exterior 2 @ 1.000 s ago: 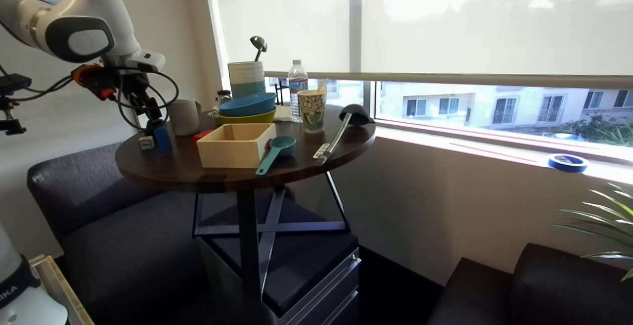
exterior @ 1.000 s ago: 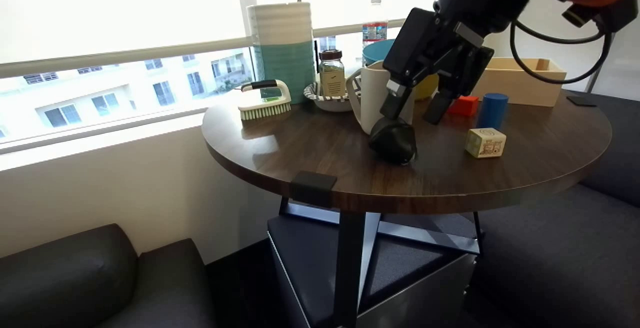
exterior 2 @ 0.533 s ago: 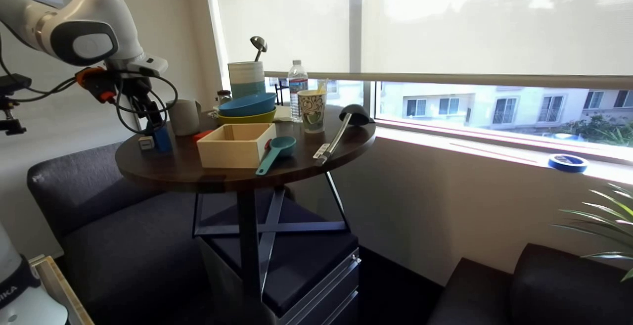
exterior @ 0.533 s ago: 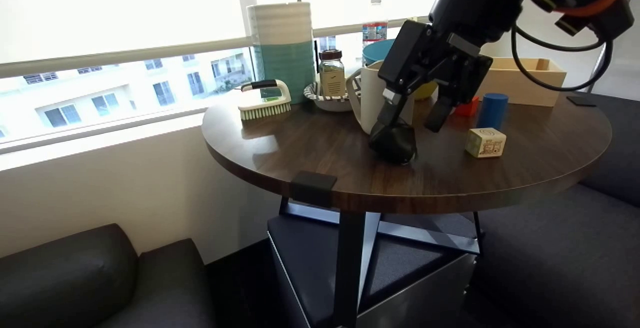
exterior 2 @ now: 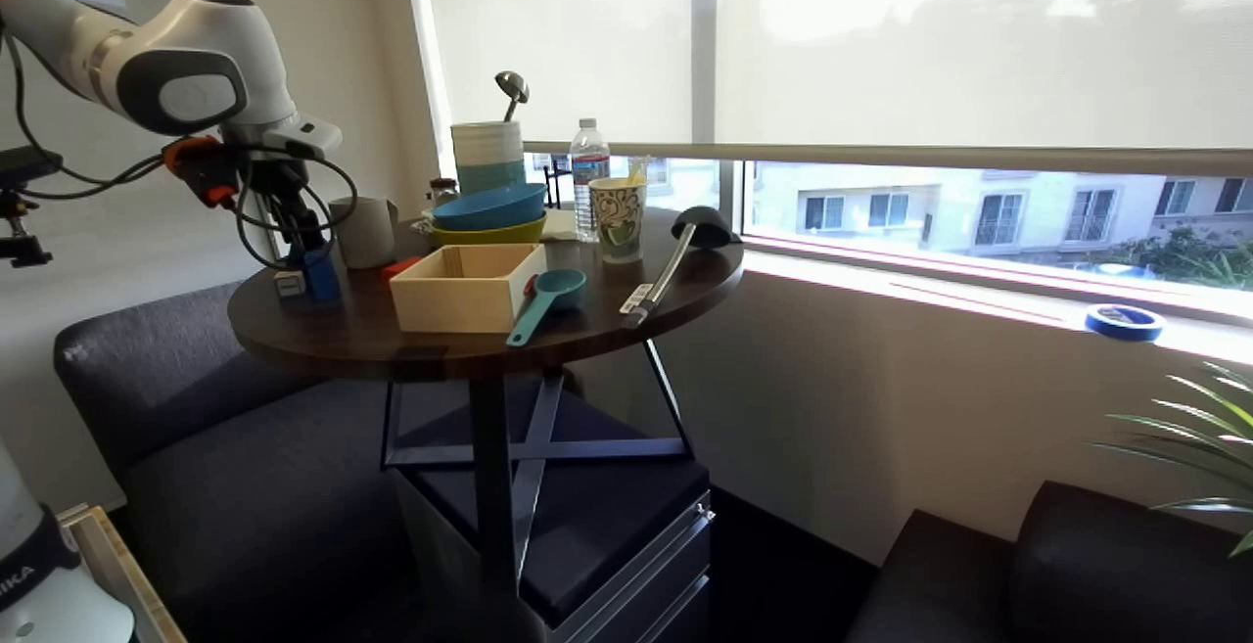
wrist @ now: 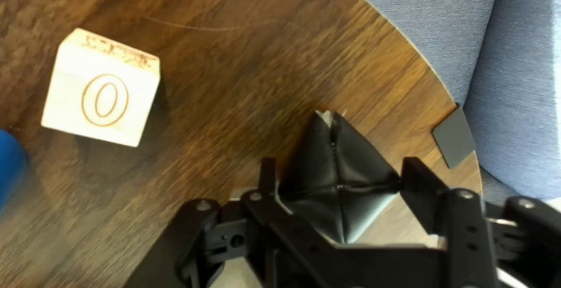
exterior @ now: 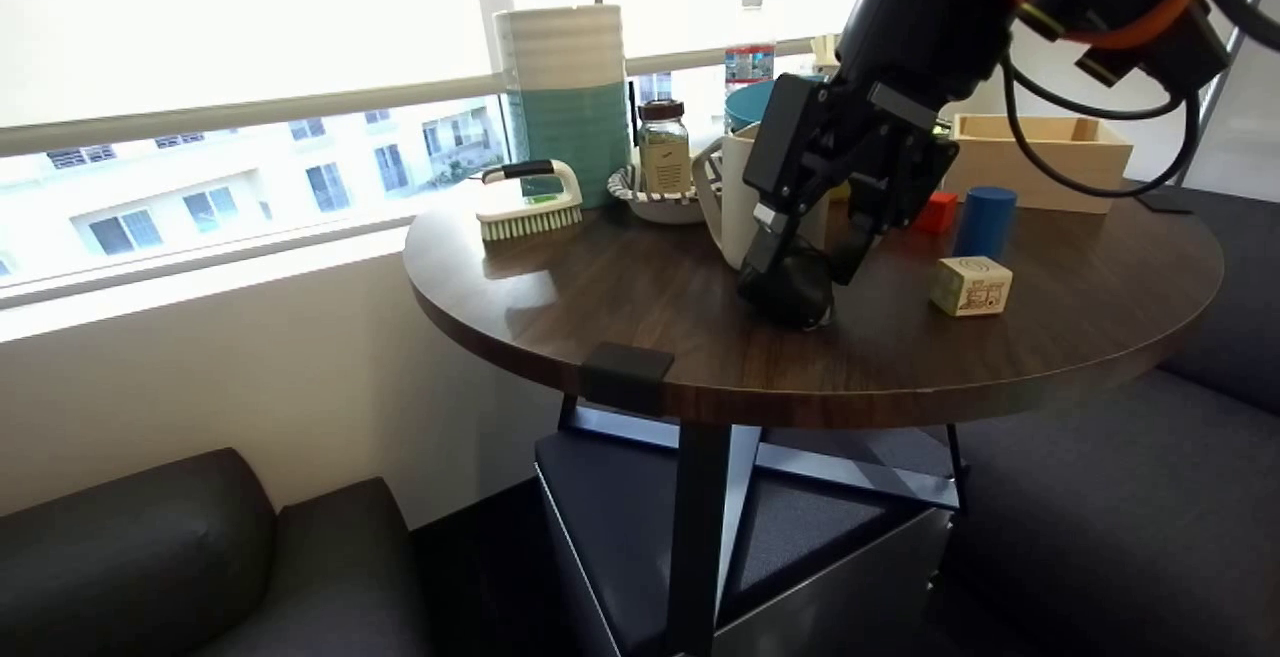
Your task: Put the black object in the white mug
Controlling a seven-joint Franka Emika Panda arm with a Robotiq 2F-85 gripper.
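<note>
Gripper straddles, jaws parted, the black object lying on the counter between them, presumably so that closing would pinch its sides ready for a lift into the white mug standing upright near the gripper.

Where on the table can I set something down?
Bare tabletop shows, in an exterior view, between the scrub brush, the black object and the dark edge piece; also between the wooden cube and the table rim. It's crowded around the white mug, with the tool straddling the black object beside it, and around the blue cylinder and red block.
</note>
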